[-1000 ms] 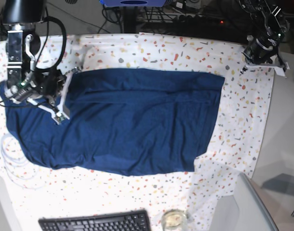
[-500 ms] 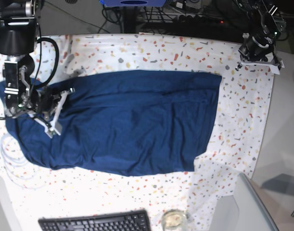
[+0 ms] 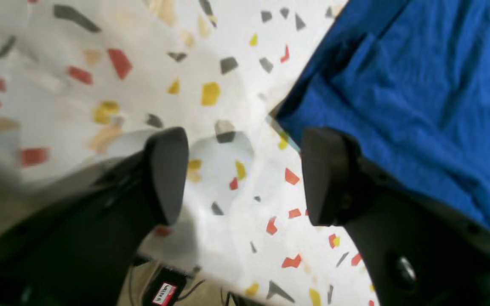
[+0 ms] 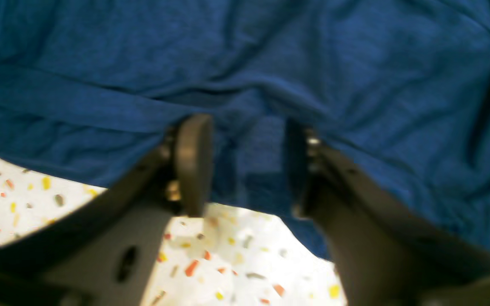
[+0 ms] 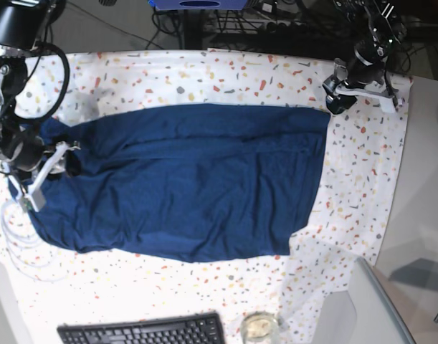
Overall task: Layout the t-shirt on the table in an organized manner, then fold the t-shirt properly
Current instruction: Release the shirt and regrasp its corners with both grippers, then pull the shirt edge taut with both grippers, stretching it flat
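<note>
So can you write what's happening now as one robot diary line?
stage: laying out | t-shirt: flat on table | left gripper: open, over table beside shirt corner | right gripper: open, at shirt edge, nothing held

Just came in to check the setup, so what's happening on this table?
A two-armed robot is working on a navy t-shirt spread flat on the speckled table. The right gripper hovers open over the shirt's edge, gripping nothing. The left gripper is open above bare tablecloth beside the shirt's corner.

T-shirt [image 5: 190, 179] flat on table [image 5: 362, 172]
</note>
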Controlling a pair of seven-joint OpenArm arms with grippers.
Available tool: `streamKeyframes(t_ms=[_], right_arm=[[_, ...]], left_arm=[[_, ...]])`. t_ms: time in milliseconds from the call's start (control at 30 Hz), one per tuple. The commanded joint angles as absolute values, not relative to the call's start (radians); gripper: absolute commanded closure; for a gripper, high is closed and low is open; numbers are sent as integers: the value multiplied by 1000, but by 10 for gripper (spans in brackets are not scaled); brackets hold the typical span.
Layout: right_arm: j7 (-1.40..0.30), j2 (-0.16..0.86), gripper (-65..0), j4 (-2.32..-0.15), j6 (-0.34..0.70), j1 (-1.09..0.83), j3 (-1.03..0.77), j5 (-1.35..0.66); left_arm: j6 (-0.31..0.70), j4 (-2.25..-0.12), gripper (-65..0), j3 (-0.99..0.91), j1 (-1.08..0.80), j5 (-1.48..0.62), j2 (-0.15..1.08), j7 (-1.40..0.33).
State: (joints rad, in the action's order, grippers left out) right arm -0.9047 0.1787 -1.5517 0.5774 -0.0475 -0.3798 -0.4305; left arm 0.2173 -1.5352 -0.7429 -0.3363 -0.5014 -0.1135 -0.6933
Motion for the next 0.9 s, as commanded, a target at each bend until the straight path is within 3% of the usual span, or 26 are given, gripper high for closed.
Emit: streamKeyframes(t_ms=[0,267,467,567,700,767,867], right_arm=[[-888,188,-297,-1572,581,-35,-397,-449],[-894,205,-300,-1567,581,-35,-604,-450],[-1030,200,-308,-1563,582,-25,-809,-456],[-1061,202,-308,-1546,582,-35,-891,-539],[-1092,226,-315,-1415,582,-27,-986,-636],[-1090,245,-372,-1354,582,-25,-990,-636],[-1087,246,-470,-1297,582,-25,-998,-638]], left_arm=[[229,-1520,-402,-737,-326,-509,-113,-673],[229,-1372,-402,-556,-297,-509,-108,-504],[229,-1313,-392,-529,-246,-509,-108,-492],[229,-1313,-303,-532,-245,-509,-108,-492],[229,-1313,-92,-538,-245,-509,-107,-493],[229,-1313,0,-538,-246,-509,-107,-493],[229,-1314,0,-538,-246,-509,-107,-495]])
